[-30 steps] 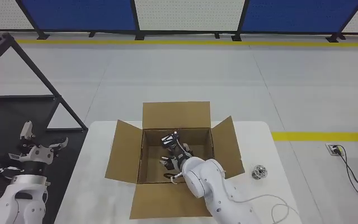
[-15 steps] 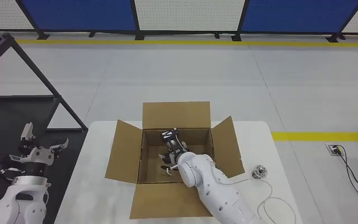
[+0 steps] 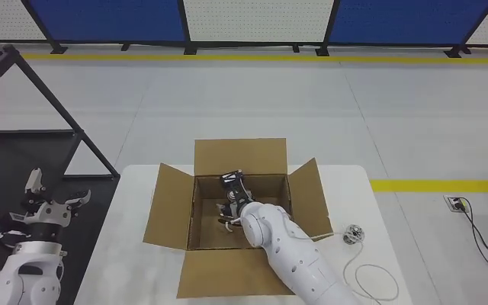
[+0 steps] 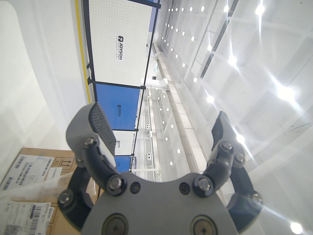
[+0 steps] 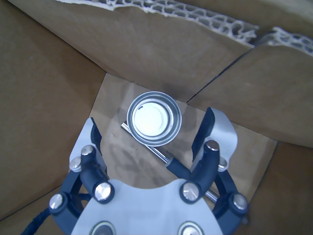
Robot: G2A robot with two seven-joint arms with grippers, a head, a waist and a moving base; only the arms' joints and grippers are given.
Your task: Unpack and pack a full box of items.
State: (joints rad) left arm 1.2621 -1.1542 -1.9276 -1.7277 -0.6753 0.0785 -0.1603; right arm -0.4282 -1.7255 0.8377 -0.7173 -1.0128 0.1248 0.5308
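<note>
Progress: the right pincer [image 5: 152, 121] edges farther left inside the cardboard box [image 3: 171, 206], spread wide over an upright tin can [image 5: 154, 122] on the box floor. A pick looks imminent, so unpacking continues.

White surface [image 3: 130, 252] up close, black metal frame [image 3: 79, 134] off to the left, blue and white partition panels [image 3: 259, 19] lining the far side, yellow floor stripe [image 3: 229, 56] just beneath them, floor socket [image 3: 455, 203] out right
</note>
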